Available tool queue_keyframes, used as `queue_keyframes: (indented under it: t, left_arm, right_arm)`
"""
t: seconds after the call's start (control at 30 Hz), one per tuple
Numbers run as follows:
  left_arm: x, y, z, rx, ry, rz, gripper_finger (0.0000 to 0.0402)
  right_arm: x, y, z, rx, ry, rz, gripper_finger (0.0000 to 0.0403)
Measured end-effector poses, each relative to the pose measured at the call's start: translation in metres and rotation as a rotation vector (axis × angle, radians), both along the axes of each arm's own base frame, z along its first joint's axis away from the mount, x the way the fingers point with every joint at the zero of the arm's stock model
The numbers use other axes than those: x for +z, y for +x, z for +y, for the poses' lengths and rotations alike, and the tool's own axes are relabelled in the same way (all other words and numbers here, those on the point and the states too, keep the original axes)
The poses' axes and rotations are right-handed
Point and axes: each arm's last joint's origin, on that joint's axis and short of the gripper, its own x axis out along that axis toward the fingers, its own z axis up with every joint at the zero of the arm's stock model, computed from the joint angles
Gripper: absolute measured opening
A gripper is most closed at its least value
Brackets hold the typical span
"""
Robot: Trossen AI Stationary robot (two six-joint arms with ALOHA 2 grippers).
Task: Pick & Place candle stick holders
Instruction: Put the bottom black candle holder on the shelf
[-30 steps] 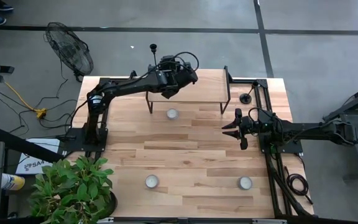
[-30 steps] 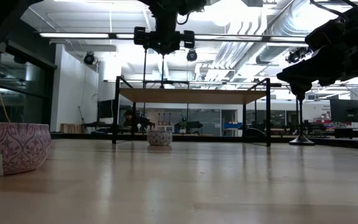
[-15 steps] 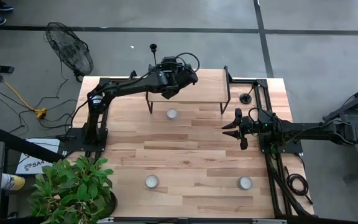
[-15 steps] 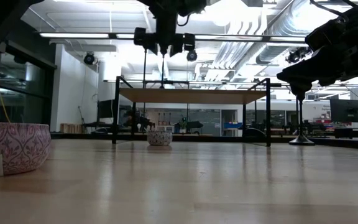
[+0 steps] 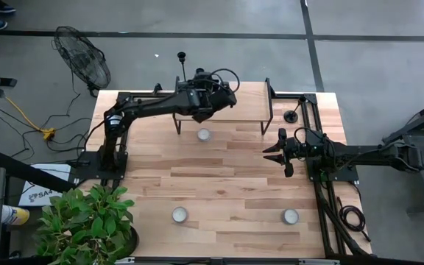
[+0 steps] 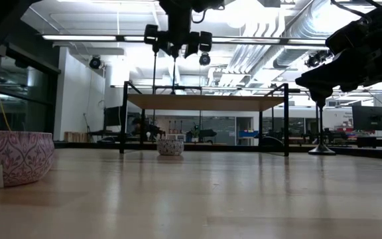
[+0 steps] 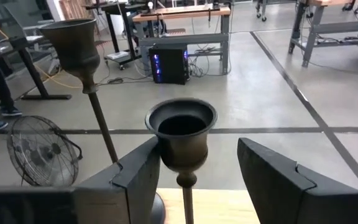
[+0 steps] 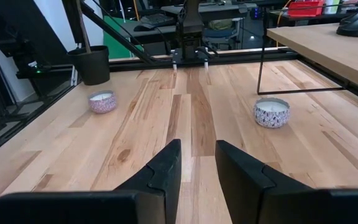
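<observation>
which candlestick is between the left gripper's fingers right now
The shorter candlestick, whose cup sits between the open left gripper fingers. The taller candlestick stands off to one side, outside them.

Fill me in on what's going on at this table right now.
The left pincer is up over the raised wooden shelf at the table's far edge, open around the cup of a candle stick holder and not closed on it. A taller candle stick holder stands just beyond. A third stands on the table to the right of the shelf. The right pincer waits open over the table's right side.
</observation>
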Motion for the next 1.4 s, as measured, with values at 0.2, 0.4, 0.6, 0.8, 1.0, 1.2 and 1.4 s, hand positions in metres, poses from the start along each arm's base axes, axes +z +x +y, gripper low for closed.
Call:
queue_keyframes:
  t: [0.2,0.4,0.6,0.8,1.0,1.2,1.4]
  left_arm:
    - [-0.0009,0.0015,-0.0099,-0.017,0.003,0.024,0.0211]
    - [-0.0012,0.0013,-0.0108,-0.018,0.002,0.031,0.0211]
    - [-0.0011,0.001,-0.0101,-0.013,0.006,0.029,0.0211]
    - [-0.0007,0.0007,-0.01,-0.001,0.02,0.028,0.0212]
    - [-0.0007,0.0007,-0.01,-0.001,0.02,0.028,0.0212]
    - [-0.0013,0.0006,-0.01,-0.019,-0.001,0.05,0.0212]
    - [-0.0013,0.0005,-0.01,-0.023,-0.004,0.054,0.0212]
  right_arm:
    - [0.0001,0.0,0.0,0.0,0.0,0.0,0.0096]
    - [0.0002,0.0,0.0,0.0,0.0,-0.001,0.0096]
    - [0.0001,0.0,0.0,0.0,0.0,-0.001,0.0096]
    - [0.0001,0.0,0.0,0.0,0.0,-0.001,0.0096]
    - [0.0,0.0,0.0,0.0,0.0,0.0,0.0096]
    - [0.0001,0.0,0.0,0.0,0.0,-0.001,0.0096]
    - [0.0002,0.0,0.0,0.0,0.0,-0.001,0.0096]
